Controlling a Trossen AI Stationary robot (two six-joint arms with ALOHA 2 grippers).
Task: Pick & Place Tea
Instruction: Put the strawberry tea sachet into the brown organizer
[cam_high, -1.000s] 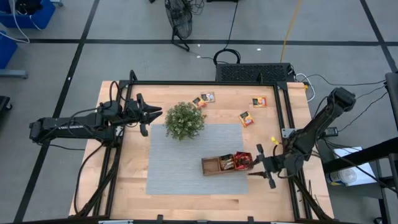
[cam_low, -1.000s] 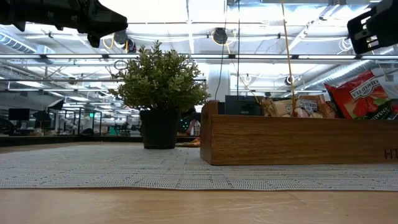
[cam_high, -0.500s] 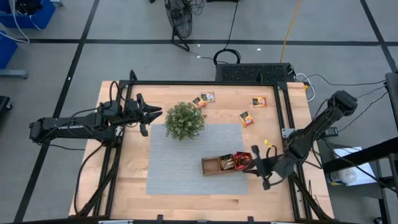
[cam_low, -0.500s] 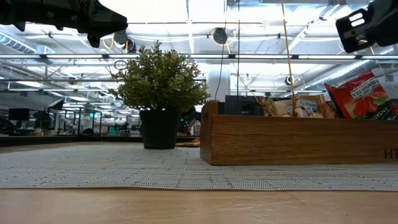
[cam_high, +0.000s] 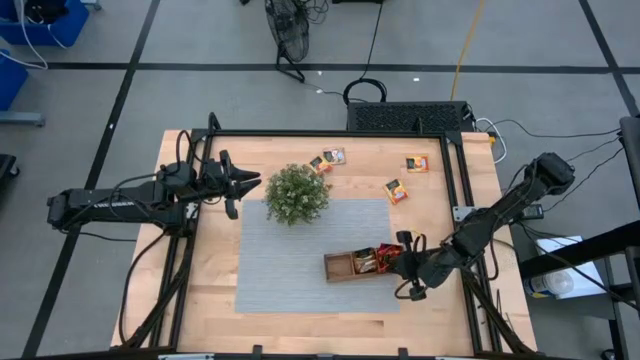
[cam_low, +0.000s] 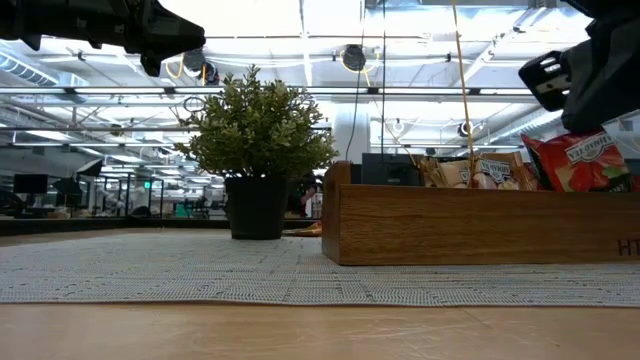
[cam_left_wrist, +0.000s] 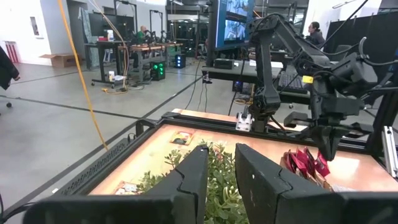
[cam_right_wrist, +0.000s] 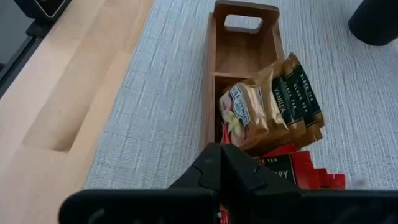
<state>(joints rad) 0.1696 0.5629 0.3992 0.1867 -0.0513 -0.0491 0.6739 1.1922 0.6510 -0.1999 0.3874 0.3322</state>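
A brown wooden tray (cam_high: 345, 266) lies on a grey mat. Its middle compartment holds gold and black tea sachets (cam_right_wrist: 273, 106), and its right end holds red tea sachets (cam_right_wrist: 292, 174). My right gripper (cam_right_wrist: 221, 165) is shut. It slants down over the red sachets (cam_low: 585, 160) at the tray's right end. Four loose tea sachets (cam_high: 328, 158), (cam_high: 416, 163), (cam_high: 397, 190) lie flat on the wood at the far side. My left gripper (cam_high: 255, 181) hangs open and level just left of the plant (cam_high: 297, 193), with nothing between its fingers. My right gripper comes slanting down from the table's right side, with its shut fingers (cam_left_wrist: 326, 146) right above the red sachets (cam_left_wrist: 305, 165) in the tray's right end. The gripper itself hides the tips, so I cannot tell whether they touch the sachets.
The grey mat (cam_high: 290, 260) covers the middle of the table, and the potted plant stands on its far left corner. A black frame (cam_high: 455, 170) runs around the table. Bare wood lies along the near edge and at the far right.
My right gripper has moved toward the table's left, from beyond the tray's right end to over its red sachets, and has tipped further downward. The left arm has kept still.
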